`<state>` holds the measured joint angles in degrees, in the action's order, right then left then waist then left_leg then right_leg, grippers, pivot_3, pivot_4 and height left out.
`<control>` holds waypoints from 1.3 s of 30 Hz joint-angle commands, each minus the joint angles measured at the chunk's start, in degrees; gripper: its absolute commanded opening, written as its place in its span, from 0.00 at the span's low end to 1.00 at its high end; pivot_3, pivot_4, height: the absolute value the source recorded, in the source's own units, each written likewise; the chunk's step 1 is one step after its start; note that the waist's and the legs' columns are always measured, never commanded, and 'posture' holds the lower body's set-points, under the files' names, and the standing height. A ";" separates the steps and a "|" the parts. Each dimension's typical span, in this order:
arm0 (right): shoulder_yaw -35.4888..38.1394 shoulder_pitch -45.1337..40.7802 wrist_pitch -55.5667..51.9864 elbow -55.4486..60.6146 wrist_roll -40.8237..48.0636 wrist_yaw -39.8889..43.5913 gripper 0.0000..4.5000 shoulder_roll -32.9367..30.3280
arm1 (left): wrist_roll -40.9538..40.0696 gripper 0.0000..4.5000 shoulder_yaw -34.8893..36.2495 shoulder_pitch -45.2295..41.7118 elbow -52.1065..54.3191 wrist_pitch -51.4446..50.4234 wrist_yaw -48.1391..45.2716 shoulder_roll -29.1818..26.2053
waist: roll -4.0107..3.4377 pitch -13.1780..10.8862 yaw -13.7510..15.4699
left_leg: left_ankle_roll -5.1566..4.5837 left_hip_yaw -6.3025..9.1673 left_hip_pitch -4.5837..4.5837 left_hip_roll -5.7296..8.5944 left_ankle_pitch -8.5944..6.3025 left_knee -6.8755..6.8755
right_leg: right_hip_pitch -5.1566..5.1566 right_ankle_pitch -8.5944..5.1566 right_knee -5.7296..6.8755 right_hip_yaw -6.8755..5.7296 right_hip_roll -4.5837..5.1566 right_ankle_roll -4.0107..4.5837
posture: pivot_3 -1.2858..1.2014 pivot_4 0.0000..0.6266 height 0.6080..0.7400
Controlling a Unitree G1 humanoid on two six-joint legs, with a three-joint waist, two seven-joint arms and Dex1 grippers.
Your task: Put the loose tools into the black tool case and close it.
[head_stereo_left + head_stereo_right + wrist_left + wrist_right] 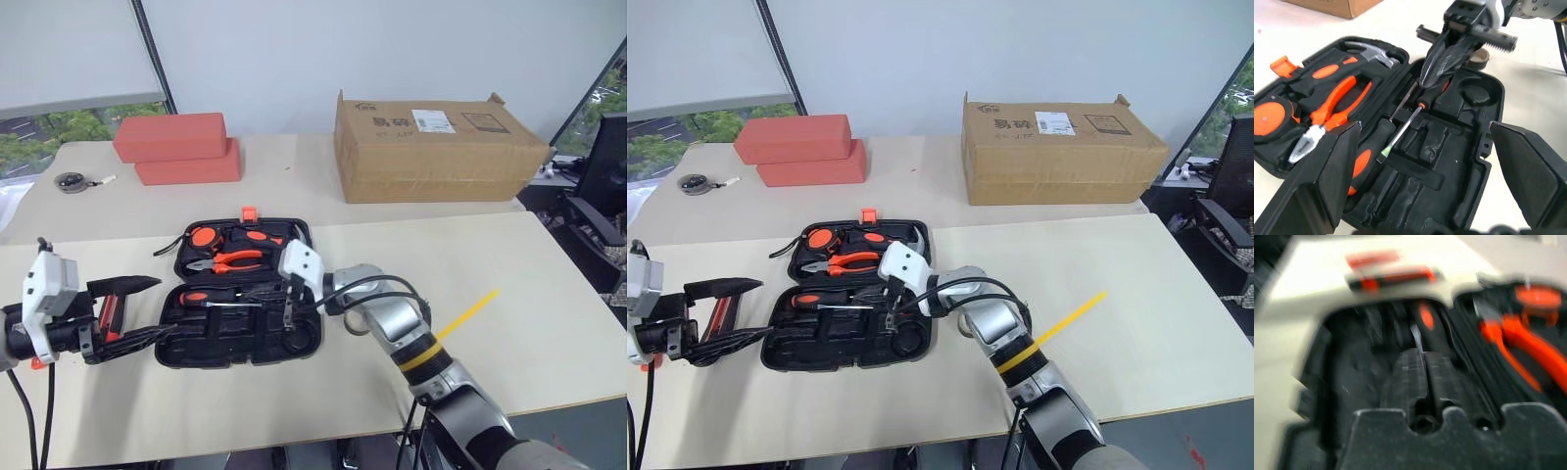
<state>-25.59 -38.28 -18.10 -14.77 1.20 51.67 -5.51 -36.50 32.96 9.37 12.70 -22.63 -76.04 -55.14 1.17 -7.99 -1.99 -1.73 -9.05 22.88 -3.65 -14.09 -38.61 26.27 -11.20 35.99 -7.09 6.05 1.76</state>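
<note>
Left wrist view: right gripper (1426, 78) closed on nothing above black tool case (1469, 161), left gripper (132, 311) wide open beside it; utility knife (108, 318) lies beside case, light, stiff, best pinched across its body.

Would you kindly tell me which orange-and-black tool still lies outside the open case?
The utility knife, on the table left of the black tool case; the others sit in recesses.

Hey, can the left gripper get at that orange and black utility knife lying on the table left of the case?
Probably yes. The utility knife lies bare on the table just under the open left gripper, beside the case, nothing covering it.
</note>
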 commanded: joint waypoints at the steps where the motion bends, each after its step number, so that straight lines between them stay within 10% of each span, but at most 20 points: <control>1: -4.53 -1.38 -1.71 -2.18 -4.59 1.59 0.02 -2.64 | -0.20 1.00 0.67 -0.27 0.36 1.14 -0.16 -0.22 | 0.00 0.00 0.01 | 0.00 0.00 0.01 -0.01 0.00 0.00 | 0.01 0.00 0.00 0.00 0.00 0.01 | 0.52 0.24 0.79; 8: -6.65 -0.18 -2.52 0.10 -6.15 0.76 0.02 -3.78 | 0.29 1.00 1.92 1.20 0.33 1.52 1.04 0.71 | -0.03 0.03 0.72 | -0.22 0.02 -0.14 -0.05 -0.15 0.03 | -0.06 -0.04 0.00 0.00 0.05 0.07 | 0.52 0.24 0.79; 16: 7.45 0.48 4.63 8.69 12.43 9.09 0.02 -1.20 | 2.21 1.00 6.81 1.48 -2.92 0.99 15.22 7.13 | 0.10 0.01 1.04 | -0.17 0.04 -0.04 -0.16 -0.13 0.03 | 0.00 0.01 0.01 -0.08 -0.03 0.10 | 0.52 0.24 0.79; 29: 15.15 2.16 -2.22 21.55 25.45 15.19 0.99 -11.20 | 11.05 1.00 12.36 -3.90 -26.78 2.76 38.87 9.15 | 0.20 0.00 1.27 | -0.31 0.13 -0.03 -0.13 -0.23 0.04 | -0.03 0.01 -0.09 -0.15 0.08 0.12 | 0.52 0.24 0.79; 39: 15.10 1.71 -1.27 22.88 25.55 14.24 0.99 -13.81 | 15.31 1.00 6.40 -6.22 -36.87 -0.69 42.98 8.31 | 0.33 -0.03 1.39 | -0.32 0.12 0.01 -0.12 -0.32 0.03 | 0.00 0.01 -0.12 -0.22 0.27 0.15 | 0.52 0.24 0.79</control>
<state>-11.60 -35.68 -20.39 5.88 25.98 66.12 -19.06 -22.30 40.16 3.85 -23.35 -22.60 -34.00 -45.36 1.51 -8.02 -0.59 -2.05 -8.93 22.89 -3.77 -14.42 -38.58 26.28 -11.19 35.87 -7.32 6.33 1.91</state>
